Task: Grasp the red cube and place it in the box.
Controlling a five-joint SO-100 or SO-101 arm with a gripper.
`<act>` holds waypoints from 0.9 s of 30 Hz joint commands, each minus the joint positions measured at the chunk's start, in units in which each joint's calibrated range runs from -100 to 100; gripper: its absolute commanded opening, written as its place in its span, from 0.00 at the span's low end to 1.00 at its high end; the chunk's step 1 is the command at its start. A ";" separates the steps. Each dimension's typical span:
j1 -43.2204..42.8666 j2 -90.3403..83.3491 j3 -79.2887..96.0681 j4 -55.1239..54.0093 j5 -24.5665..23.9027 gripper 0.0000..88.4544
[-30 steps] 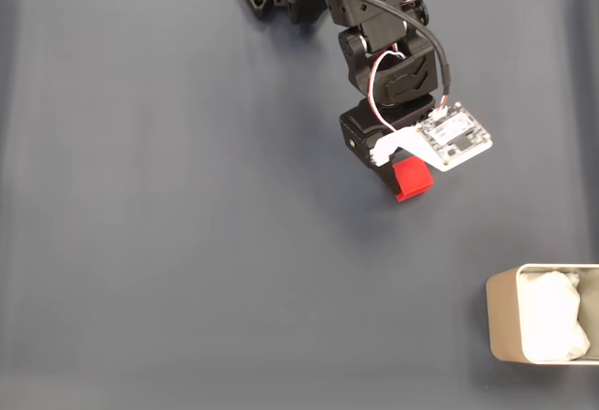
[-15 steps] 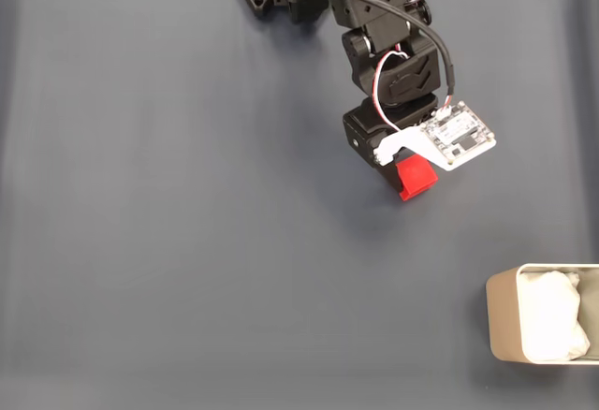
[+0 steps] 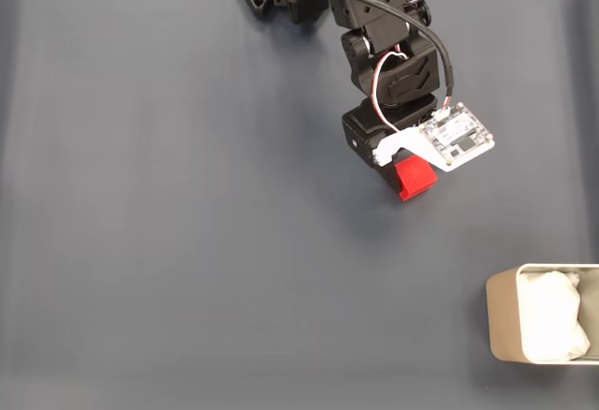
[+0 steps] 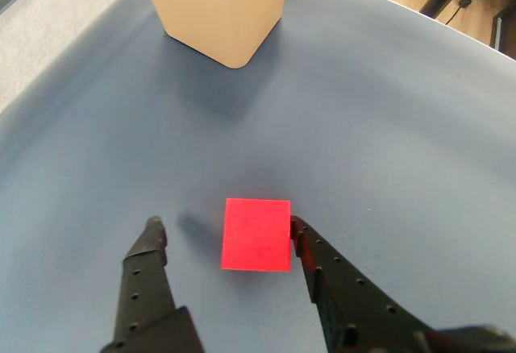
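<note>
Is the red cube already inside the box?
No, the red cube lies on the mat between the open gripper fingers, apart from the box.

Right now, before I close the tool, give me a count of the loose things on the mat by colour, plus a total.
Red: 1, the red cube, lying on the mat between the fingers of the open tool.
Beige: 1, the box, with white soft material inside.
Total: 2.
</note>
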 commanded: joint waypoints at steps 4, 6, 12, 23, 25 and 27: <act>0.95 -1.31 -2.65 -0.13 0.49 0.24; 0.95 -1.57 -2.65 0.36 0.63 0.23; 1.02 -2.00 -2.56 1.67 0.93 0.21; 0.95 -2.43 -2.19 2.57 1.51 0.18; 1.02 -2.43 -2.19 2.65 1.81 0.14; 1.02 -2.52 -2.19 2.82 2.00 0.12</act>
